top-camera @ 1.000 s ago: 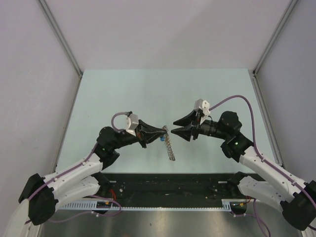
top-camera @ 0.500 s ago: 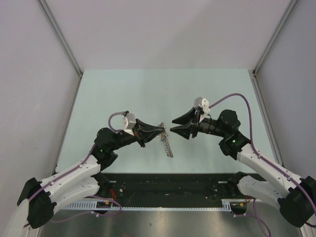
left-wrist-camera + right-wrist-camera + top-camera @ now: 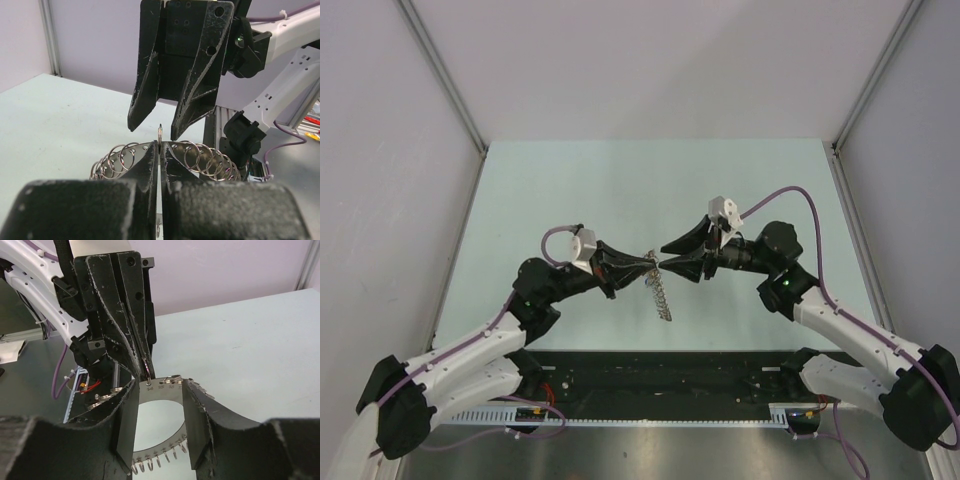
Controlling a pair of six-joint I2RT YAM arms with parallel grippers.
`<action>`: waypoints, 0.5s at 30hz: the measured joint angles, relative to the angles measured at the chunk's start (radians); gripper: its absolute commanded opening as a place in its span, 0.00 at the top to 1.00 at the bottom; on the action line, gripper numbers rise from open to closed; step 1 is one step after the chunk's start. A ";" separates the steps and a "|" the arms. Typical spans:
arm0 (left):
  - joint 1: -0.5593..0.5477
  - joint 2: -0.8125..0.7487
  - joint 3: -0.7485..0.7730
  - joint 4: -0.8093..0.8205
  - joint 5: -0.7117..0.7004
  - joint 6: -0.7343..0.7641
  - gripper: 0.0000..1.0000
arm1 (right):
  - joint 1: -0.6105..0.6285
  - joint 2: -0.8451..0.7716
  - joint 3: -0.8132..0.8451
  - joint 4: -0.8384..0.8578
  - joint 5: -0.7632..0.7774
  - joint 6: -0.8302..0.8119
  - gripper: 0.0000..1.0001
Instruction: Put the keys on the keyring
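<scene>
Light is bright, even and diffuse in all three views, with no single source showing. Shadows on the pale table (image 3: 620, 190) are faint and soft-edged. The overhead view is sharp throughout, and its frame posts (image 3: 440, 75) lean outward toward the corners. In the left wrist view the body of the left gripper (image 3: 159, 150) is a grainy, out-of-focus mass along the bottom, while small glints sit on the keyring (image 3: 200, 155). The right gripper (image 3: 160, 387) blurs likewise at its view's lower edge.
</scene>
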 measured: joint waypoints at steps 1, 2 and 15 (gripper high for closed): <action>0.000 0.004 0.000 0.003 0.006 -0.001 1.00 | 0.002 0.002 0.000 0.003 -0.003 0.001 0.58; 0.000 0.008 0.000 0.004 0.013 -0.002 1.00 | 0.003 0.003 0.000 0.003 -0.005 0.002 0.59; 0.000 0.027 0.000 0.013 0.041 -0.018 1.00 | 0.016 0.016 0.001 0.003 -0.036 -0.005 0.82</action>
